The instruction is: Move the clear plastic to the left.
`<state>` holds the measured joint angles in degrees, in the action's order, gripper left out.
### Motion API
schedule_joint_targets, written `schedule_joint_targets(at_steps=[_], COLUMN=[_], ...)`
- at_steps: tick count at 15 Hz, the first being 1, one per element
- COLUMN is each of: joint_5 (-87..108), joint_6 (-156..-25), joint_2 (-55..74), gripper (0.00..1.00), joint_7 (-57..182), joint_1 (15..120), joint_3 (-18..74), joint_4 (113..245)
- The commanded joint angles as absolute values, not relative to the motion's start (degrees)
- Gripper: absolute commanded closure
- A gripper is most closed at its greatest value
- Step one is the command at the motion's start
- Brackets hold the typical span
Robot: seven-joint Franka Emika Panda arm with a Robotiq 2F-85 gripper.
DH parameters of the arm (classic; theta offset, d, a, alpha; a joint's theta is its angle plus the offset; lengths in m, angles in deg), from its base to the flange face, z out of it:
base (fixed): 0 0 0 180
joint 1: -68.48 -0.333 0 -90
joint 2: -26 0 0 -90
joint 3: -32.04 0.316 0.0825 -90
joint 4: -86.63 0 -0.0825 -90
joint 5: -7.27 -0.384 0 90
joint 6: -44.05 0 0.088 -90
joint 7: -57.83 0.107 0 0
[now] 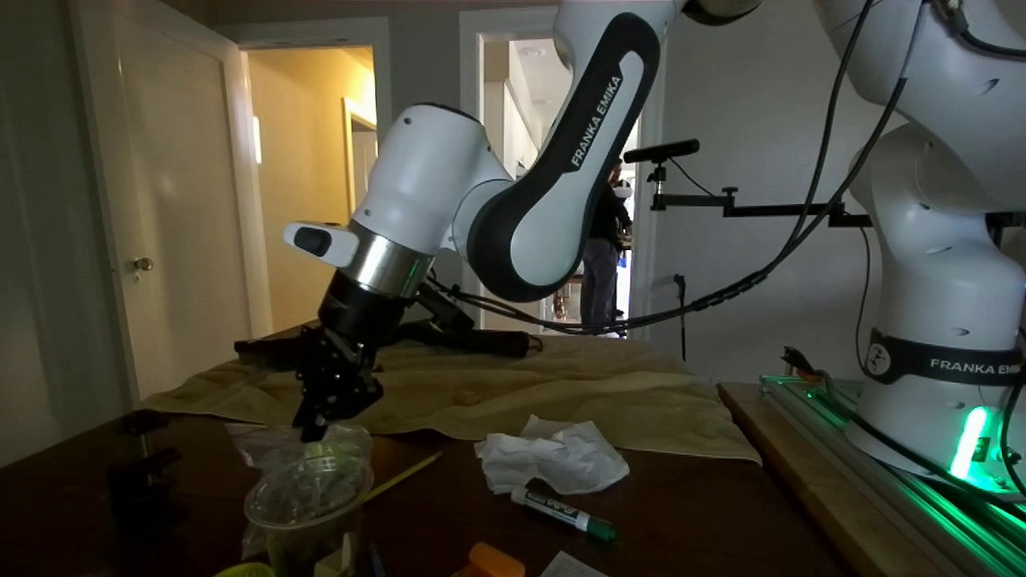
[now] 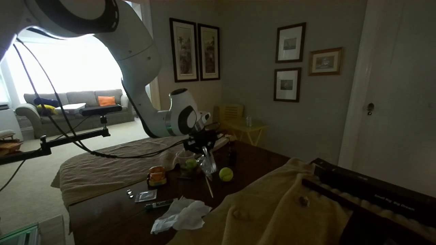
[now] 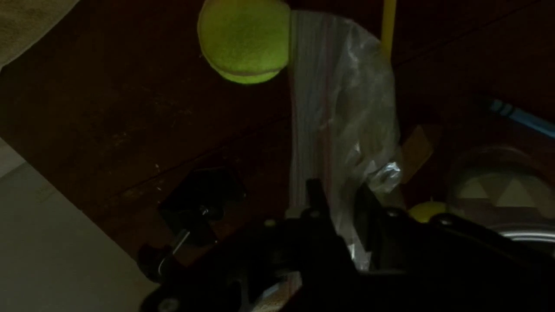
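A crumpled clear plastic bag with a striped zip edge [image 3: 366, 108] lies below and between my fingers in the wrist view. It also shows in both exterior views, under the gripper [image 1: 268, 445] [image 2: 207, 165]. My gripper [image 3: 338, 190] points down at the bag with its two dark fingers apart and bag plastic visible in the gap. In the exterior views the gripper [image 1: 313, 433] [image 2: 204, 149] is right at the bag's upper part. The wrist view is dark, so finger contact with the bag cannot be told.
A clear cup [image 1: 276, 517] stands beside the bag. A tennis ball [image 3: 245, 39] touches the bag's zip edge in the wrist view. A pencil [image 2: 208, 186], white paper [image 1: 553, 461], a green marker [image 1: 561, 513], an orange item [image 2: 156, 175] and a black clamp [image 3: 204, 199] are around.
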<state>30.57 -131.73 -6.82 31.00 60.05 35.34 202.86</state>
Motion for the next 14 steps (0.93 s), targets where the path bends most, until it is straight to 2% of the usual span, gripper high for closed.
schedule_joint_targets(at_steps=[1, 6, 8, 13, 14], joint_5=[34.2, 38.4, 39.3, 32.9, 25.4], joint_6=[-131.3, -123.8, -116.4, -96.6, -91.7], joint_2=[-2.7, 10.2, 17.0, 31.3, 33.7], gripper=[0.46, 0.12, 0.0, 0.0, 0.0], joint_7=[30.0, 32.7, 32.0, 31.7, 26.5], joint_1=[59.3, 51.4, 53.5, 55.8, 55.7], joint_3=[34.3, 26.0, 29.2, 35.8, 37.1], joint_4=[204.5, 209.7, 213.1, 219.5, 220.9])
